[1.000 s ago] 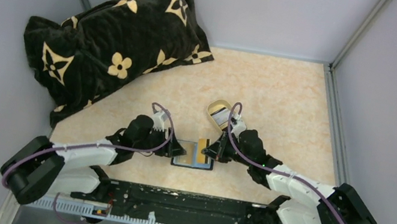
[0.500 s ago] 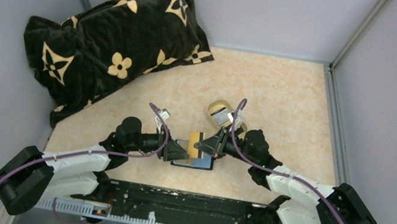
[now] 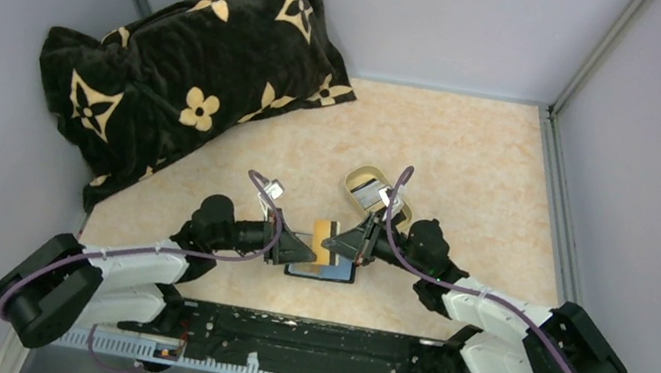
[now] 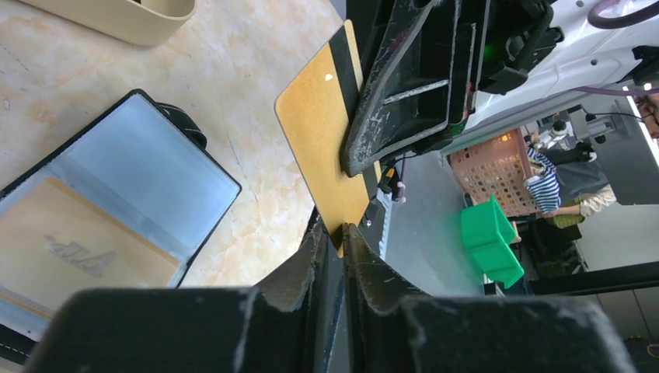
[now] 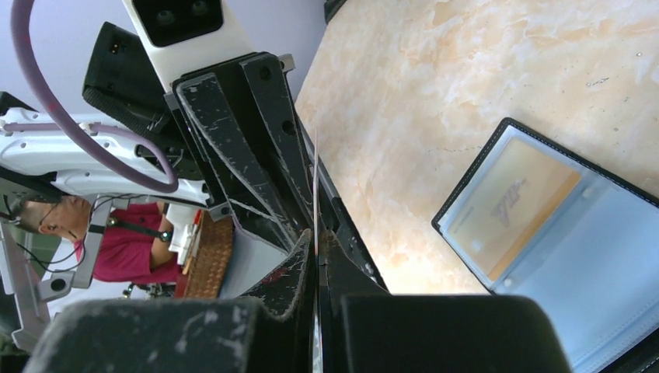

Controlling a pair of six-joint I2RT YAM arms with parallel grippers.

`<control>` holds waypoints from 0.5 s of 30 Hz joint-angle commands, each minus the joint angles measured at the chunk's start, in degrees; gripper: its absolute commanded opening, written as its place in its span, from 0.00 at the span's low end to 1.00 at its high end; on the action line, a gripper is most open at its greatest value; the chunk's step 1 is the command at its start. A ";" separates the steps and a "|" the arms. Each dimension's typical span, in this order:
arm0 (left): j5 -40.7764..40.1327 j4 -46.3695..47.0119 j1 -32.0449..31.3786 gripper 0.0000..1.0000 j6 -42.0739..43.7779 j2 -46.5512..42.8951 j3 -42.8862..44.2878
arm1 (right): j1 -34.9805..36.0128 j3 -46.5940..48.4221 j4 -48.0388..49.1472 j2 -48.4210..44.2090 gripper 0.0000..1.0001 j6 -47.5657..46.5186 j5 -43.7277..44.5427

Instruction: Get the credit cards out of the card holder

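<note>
As both arms reach inward, left gripper [image 4: 338, 231] and right gripper [image 5: 316, 237] pinch one orange card [image 4: 319, 116].

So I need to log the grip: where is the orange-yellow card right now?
In the top view it is mid-table: the orange-yellow card is held off the surface, pinched between the left gripper and right gripper, just above the open card holder.

Two cards [image 4: 319, 132], one card holder [image 4: 148, 167], one pillow [image 3: 185, 61] — one tray [image 4: 116, 19]
</note>
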 commanded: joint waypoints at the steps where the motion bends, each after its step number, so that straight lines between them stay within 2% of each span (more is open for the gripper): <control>1: 3.21 6.21 -0.44 0.12 -1.23 1.81 0.85 | 0.37 -0.23 4.71 -0.59 0.00 0.36 0.10; 3: 3.40 6.70 -0.44 0.02 -1.47 1.97 0.72 | 0.41 -0.40 4.70 -0.61 0.00 0.54 0.48; 4: 3.43 6.75 -0.44 0.00 -1.48 1.74 0.64 | 0.37 -0.61 4.63 -0.78 0.00 0.52 0.76; 15: -2.74 1.93 0.31 0.00 -0.32 -5.36 0.01 | 0.28 -2.84 1.45 -5.11 0.00 0.06 3.32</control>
